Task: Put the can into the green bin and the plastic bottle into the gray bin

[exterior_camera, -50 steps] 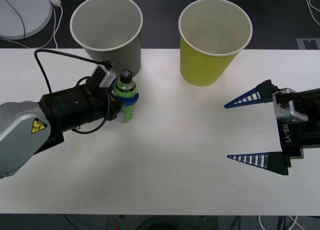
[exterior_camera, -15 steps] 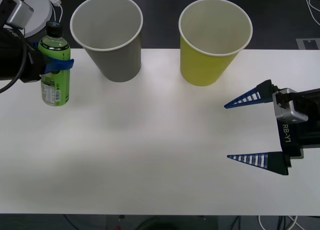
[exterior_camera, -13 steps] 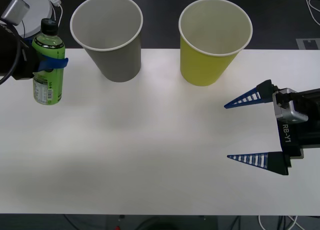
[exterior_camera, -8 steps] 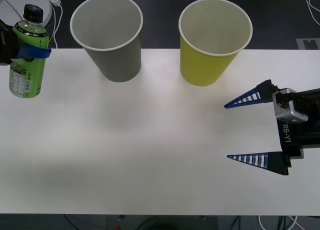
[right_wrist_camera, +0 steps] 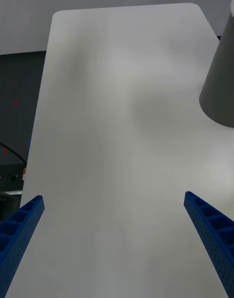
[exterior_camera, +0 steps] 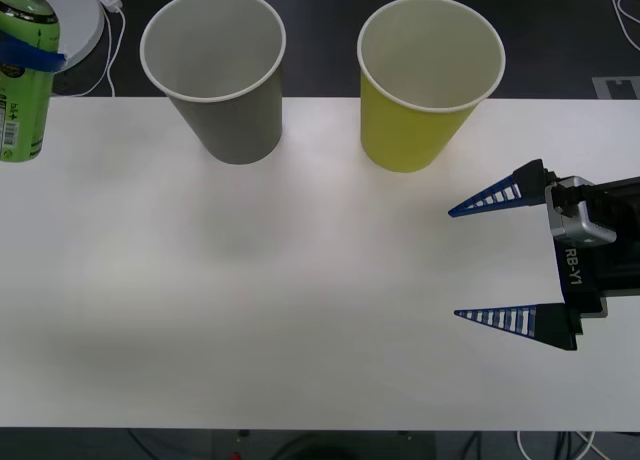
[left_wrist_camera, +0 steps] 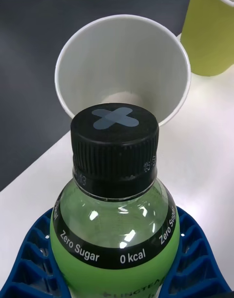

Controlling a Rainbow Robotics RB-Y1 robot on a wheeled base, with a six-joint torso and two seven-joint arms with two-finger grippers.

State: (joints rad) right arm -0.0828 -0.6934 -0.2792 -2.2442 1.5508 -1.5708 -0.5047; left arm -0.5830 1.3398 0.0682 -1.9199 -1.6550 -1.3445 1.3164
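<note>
The plastic bottle (exterior_camera: 20, 100) is bright green with a dark cap (left_wrist_camera: 115, 132). It hangs upright above the table's far left corner, left of the gray bin (exterior_camera: 228, 110). My left gripper (exterior_camera: 28, 55) is shut on it, its blue fingers (left_wrist_camera: 29, 251) wrapped around the bottle's shoulder. In the left wrist view the gray bin's white inside (left_wrist_camera: 146, 64) lies just beyond the cap, with the green bin (left_wrist_camera: 212, 35) further on. The green bin (exterior_camera: 415, 130) stands right of the gray one. My right gripper (exterior_camera: 455, 263) rests open over the table's right side. The can is out of view.
The white table (exterior_camera: 300, 300) stretches bare between the bins and its front edge. A round white disc (exterior_camera: 75, 25) with a cable lies behind the table's far left corner. In the right wrist view the gray bin's side (right_wrist_camera: 219, 93) stands far beyond the open fingers (right_wrist_camera: 209, 230).
My left gripper has carried the bottle up from beside the gray bin, leftward and farther back toward the view's top left corner. The right arm has not moved.
</note>
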